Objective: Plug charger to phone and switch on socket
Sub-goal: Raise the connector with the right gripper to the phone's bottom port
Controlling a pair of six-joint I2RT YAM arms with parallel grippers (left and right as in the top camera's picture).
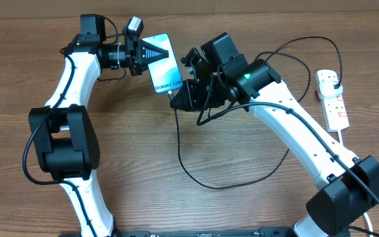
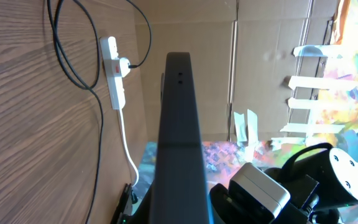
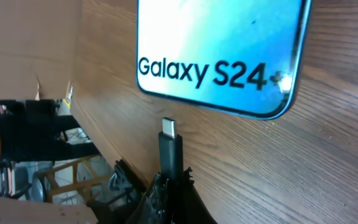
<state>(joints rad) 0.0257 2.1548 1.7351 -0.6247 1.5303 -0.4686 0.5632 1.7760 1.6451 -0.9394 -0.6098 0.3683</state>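
The phone, light blue screen with "Galaxy S24" text, is held by its upper end in my left gripper, which is shut on it. It shows edge-on in the left wrist view. My right gripper is shut on the charger's black connector, whose metal tip points at the phone's bottom edge with a small gap. The black cable loops over the table to the plug in the white socket. The socket also shows in the left wrist view.
The socket's white cord runs down the right side toward my right arm's base. Cardboard walls stand behind the table.
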